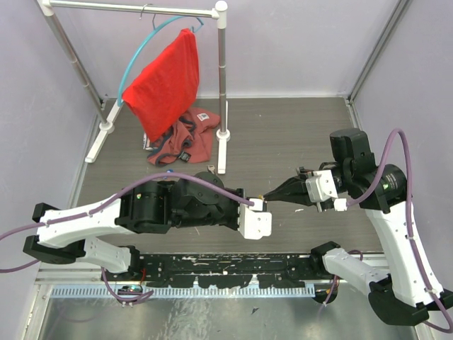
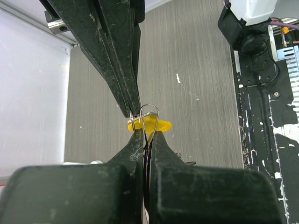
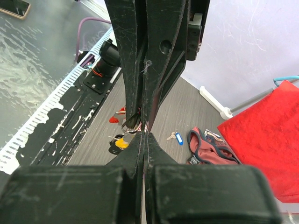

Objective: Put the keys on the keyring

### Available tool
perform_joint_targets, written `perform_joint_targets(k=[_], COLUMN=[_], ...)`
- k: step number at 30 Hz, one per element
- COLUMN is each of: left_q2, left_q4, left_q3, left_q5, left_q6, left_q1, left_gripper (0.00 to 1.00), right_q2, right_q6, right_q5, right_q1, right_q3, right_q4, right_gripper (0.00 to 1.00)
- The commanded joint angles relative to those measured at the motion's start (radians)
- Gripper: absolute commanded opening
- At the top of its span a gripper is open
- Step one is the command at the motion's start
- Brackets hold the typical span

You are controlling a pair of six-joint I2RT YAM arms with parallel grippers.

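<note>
Meeting at keyring (image 2: 149, 105), jaws pinched; table (image 1: 283, 127) edges far

My left arm (image 1: 92, 216) stretches in low from the left with its black wrist rolled over. My right arm (image 1: 396, 212) folds down from the right, elbow raised, and the two meet tip to tip near the middle. My left claw (image 2: 144, 133) is pressed closed, fingers together along their length, and my right claw (image 3: 144, 135) is closed just as tight, its tips right beside the left's.
</note>
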State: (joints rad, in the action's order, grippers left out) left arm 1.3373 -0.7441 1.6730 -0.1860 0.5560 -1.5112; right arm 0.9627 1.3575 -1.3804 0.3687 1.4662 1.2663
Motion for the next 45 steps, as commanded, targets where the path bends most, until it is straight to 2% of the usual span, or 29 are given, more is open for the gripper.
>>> perform_joint_targets(k=[1, 21, 23, 25, 31, 37, 41, 45], left_q2=[0.002, -0.010, -0.014, -0.023, -0.112, -0.203, -0.239, -0.262], left_q4=[0.017, -0.003, -0.007, -0.010, -0.008, -0.019, -0.029, -0.029], left_q3=[0.039, 0.048, 0.039, 0.023, -0.073, -0.171, -0.200, -0.219], left_q5=[-0.013, -0.013, -0.017, -0.025, -0.087, -0.157, -0.187, -0.201], left_q6=[0.009, 0.012, 0.008, 0.001, -0.042, -0.091, -0.109, -0.119], left_q1=[0.003, 0.002, 0.003, 0.002, 0.003, 0.002, 0.002, 0.004], left_gripper=[0.00, 0.00, 0.00, 0.00, 0.00, 0.00, 0.00, 0.00], right_q2=[-0.013, -0.015, -0.018, -0.030, -0.074, -0.001, 0.095, 0.176], right_q6=[0.011, -0.004, -0.093, -0.276, -0.666, -0.927, -1.109, -1.258], right_q5=[-0.052, -0.020, 0.002, 0.047, 0.255, 0.460, 0.580, 0.571], right_q1=[0.023, 0.039, 0.040, 0.039, 0.038, 0.038, 0.039, 0.039], right_q3=[0.043, 0.045, 0.028, -0.011, -0.113, -0.110, -0.100, -0.116], right_q4=[0.027, 0.023, -0.070, -0.236, -0.612, -0.780, -0.781, -0.751], right_gripper=[0.01, 0.01, 0.01, 0.01, 0.01, 0.01, 0.01, 0.01])
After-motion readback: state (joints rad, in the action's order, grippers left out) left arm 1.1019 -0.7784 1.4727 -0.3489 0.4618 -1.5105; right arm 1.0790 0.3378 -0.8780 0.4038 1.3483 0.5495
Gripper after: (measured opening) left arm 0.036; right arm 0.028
